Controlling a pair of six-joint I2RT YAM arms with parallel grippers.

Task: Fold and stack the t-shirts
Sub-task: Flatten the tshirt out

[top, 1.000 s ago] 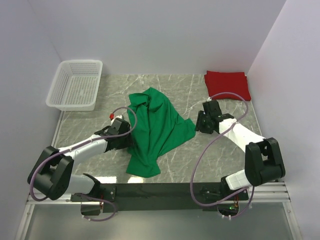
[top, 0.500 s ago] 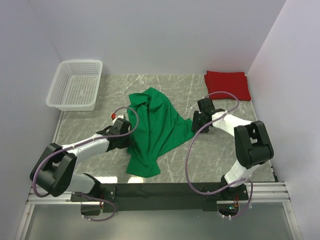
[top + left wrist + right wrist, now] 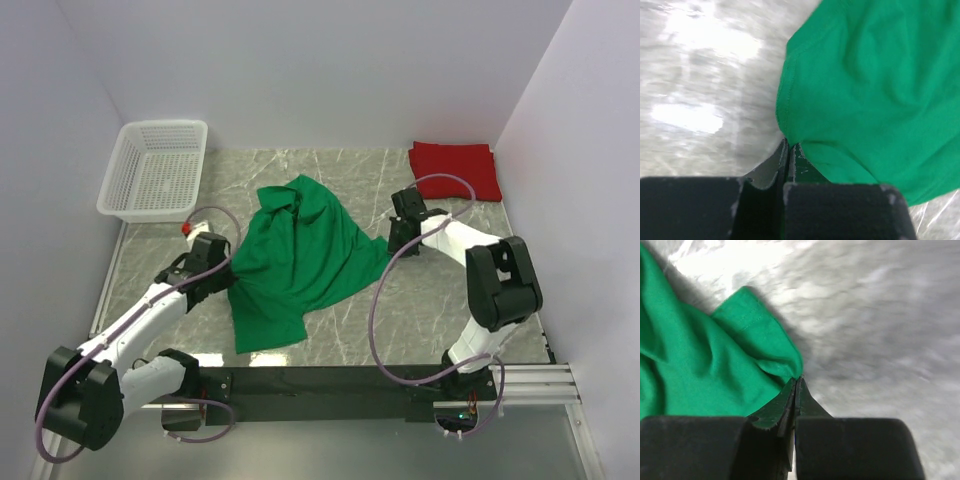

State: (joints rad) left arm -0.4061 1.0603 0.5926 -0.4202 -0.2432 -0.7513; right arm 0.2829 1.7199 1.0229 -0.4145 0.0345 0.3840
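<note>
The green t-shirt [image 3: 300,260] lies crumpled and spread in the middle of the marble table. Its left edge is pinched in my left gripper [image 3: 226,283], whose jaws are pressed together on the hem [image 3: 785,135]. At the shirt's right corner my right gripper [image 3: 392,243] is shut on a fold of green cloth [image 3: 785,367]. The red t-shirt [image 3: 455,168] sits folded in a rectangle at the back right corner, away from both grippers.
A white mesh basket [image 3: 155,170] stands at the back left of the table. Walls close in the left, back and right sides. The black rail [image 3: 330,382] with both arm bases runs along the near edge.
Both grippers have shut on the green t-shirt. My left arm has drawn the shirt's left edge leftward, spreading the cloth; the right gripper closed on the shirt's right corner.
</note>
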